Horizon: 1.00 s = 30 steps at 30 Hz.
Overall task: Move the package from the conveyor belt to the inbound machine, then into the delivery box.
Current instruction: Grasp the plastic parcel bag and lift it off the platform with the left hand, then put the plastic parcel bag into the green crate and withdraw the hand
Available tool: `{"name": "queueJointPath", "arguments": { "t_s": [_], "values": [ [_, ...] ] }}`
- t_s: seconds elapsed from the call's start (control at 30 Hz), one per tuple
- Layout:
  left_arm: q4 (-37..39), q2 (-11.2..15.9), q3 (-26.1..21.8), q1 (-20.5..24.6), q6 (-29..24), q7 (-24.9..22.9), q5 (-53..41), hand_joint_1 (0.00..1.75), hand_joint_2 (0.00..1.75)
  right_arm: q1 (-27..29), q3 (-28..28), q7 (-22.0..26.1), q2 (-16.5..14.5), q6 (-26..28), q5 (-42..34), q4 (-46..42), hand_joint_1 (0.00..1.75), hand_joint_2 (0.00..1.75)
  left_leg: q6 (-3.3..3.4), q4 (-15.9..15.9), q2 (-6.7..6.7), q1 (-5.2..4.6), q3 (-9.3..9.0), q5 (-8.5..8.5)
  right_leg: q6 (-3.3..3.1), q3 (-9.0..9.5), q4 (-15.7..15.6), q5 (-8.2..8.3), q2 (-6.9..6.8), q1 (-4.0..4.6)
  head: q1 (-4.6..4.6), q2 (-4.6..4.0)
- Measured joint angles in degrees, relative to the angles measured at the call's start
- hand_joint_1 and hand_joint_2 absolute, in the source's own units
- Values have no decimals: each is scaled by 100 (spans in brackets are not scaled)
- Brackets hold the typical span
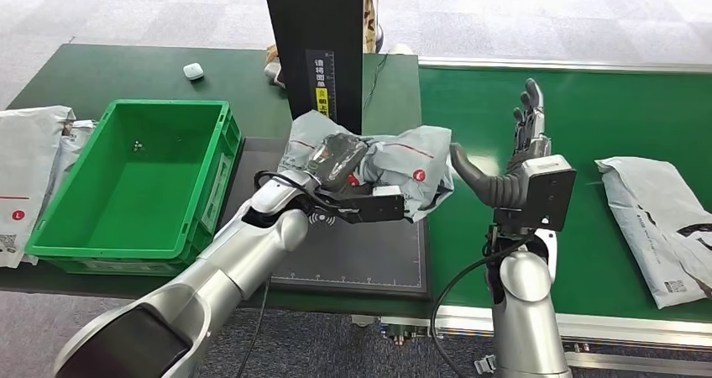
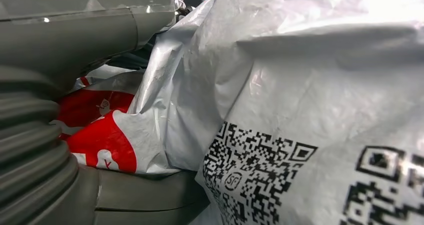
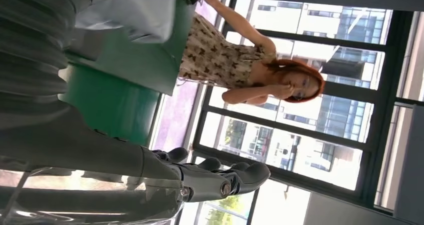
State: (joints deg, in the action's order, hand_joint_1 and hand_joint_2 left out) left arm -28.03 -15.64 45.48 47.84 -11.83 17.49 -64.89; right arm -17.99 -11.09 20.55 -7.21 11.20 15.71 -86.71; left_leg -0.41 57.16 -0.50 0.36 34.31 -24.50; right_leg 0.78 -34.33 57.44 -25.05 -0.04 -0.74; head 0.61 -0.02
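Green bin (image 1: 126,227) on the left of the table (image 1: 109,76): inside, only a few small specks. Grey package (image 1: 395,164) gripped in the left hand (image 1: 340,164), raised over the black mat (image 1: 361,260) at the foot of the black scanner post (image 1: 323,34), just right of the bin's rim. Right hand (image 1: 525,155) upright over the green belt (image 1: 604,109), fingers spread, holding nothing. 1 more package (image 1: 655,218) near the belt's right edge; others (image 1: 25,168) left of the bin.
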Motion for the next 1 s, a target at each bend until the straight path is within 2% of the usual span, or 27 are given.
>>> {"name": "queueJointPath", "arguments": {
  "t_s": [0.17,0.3,0.47,0.53,0.67,0.83,0.93,0.97,1.0],
  "values": [
    [-911,496,-548,-196,-713,-525,-93,175,175,290,112,-241,75,-205,404,-182,0,175,-2,-3,8,1,-3,0,-2,-1,1,0,9,5,2,0],
    [-1453,915,-1116,-355,-1014,-1427,-669,175,175,442,177,-343,96,-303,666,-238,0,175,-5,-7,10,2,-4,1,-4,-2,3,-2,12,6,0,0],
    [-1693,1356,-1855,-519,-1155,-2160,-1077,175,175,513,231,-359,104,-326,793,-247,0,175,-5,-7,11,2,-2,2,-4,-1,4,-2,9,5,0,0],
    [-1697,1519,-2196,-597,-1167,-2434,-1198,175,175,513,235,-361,104,-356,830,-246,0,175,-5,-7,16,2,-3,1,-4,-2,4,-2,17,4,-1,0],
    [-1661,1813,-3045,-769,-1098,-2628,-1561,175,175,512,245,-372,104,-442,869,-236,0,175,-5,-7,21,2,-4,1,-5,-5,4,-2,24,4,2,0],
    [-1333,2131,-3923,-850,-562,-3105,-2063,175,175,472,247,-354,104,-584,869,-134,0,175,-5,-8,18,2,-1,1,-6,-5,4,-3,19,6,1,0],
    [-1026,2234,-4270,-863,-244,-3154,-2184,175,175,407,236,-341,104,-618,869,-50,0,175,-5,-8,17,2,0,1,-6,-5,4,-3,18,4,1,0],
    [-919,2255,-4357,-863,-85,-3164,-2215,156,175,373,227,-331,104,-632,869,-19,0,175,-5,-8,17,2,0,1,-6,-4,4,-3,18,3,1,0],
    [-806,2271,-4433,-864,82,-3171,-2247,112,175,327,215,-321,104,-653,869,19,0,175,-5,-8,17,2,0,1,-5,-4,4,-3,18,1,1,0]
  ]
}}
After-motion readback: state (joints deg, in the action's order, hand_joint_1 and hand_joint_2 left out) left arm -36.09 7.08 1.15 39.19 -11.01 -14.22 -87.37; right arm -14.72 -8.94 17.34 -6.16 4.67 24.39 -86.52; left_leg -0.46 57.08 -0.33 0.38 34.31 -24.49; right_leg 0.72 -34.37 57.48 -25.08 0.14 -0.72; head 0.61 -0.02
